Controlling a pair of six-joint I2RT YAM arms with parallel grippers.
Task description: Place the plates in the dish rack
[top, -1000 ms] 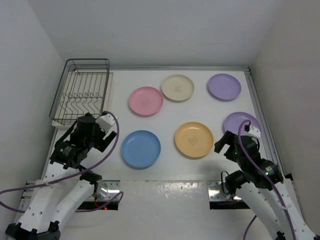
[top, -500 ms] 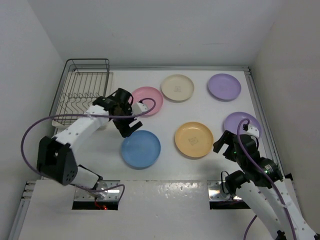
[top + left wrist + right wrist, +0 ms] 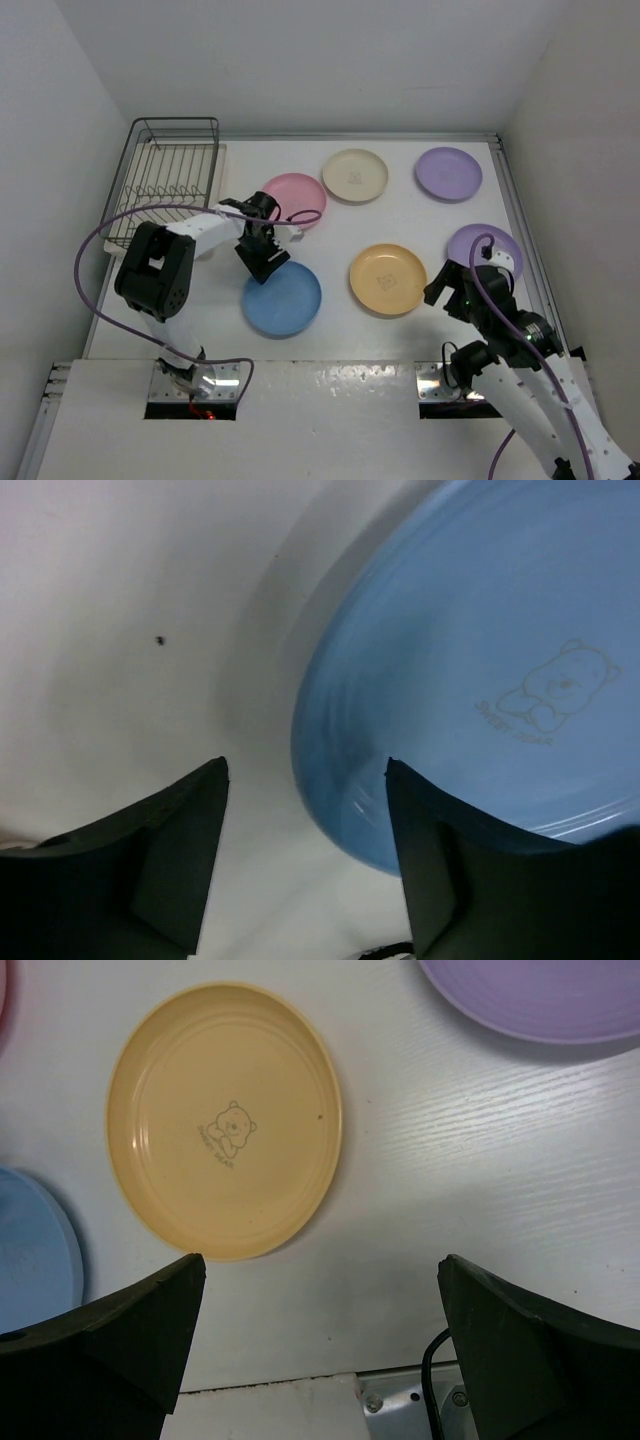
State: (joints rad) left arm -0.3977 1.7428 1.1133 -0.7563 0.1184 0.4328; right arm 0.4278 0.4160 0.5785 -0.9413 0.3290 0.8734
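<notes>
The blue plate (image 3: pixel 285 300) lies flat at the near left. My left gripper (image 3: pixel 265 262) is low over its far-left rim. In the left wrist view the gripper (image 3: pixel 306 770) is open and straddles the blue plate (image 3: pixel 470 660): one finger over the plate, the other over bare table, neither touching it. The pink plate (image 3: pixel 300 192), cream plate (image 3: pixel 355 175), far purple plate (image 3: pixel 448 173) and yellow-orange plate (image 3: pixel 388 279) lie flat. The near purple plate (image 3: pixel 478 243) is partly behind my right arm. My right gripper (image 3: pixel 447 285) is open and empty beside the yellow-orange plate (image 3: pixel 225 1120). The dish rack (image 3: pixel 168 180) holds no plates.
The rack stands in the far left corner against the left wall. A raised rail (image 3: pixel 520 215) borders the table's right side. The left arm's purple cable (image 3: pixel 100 250) loops out towards the rack. The mounting plates (image 3: pixel 445 380) sit at the near edge.
My left arm swung from beside the rack out to the blue plate's rim and dropped low; its jaws narrowed somewhat. The right arm barely shifted. No plate has moved.
</notes>
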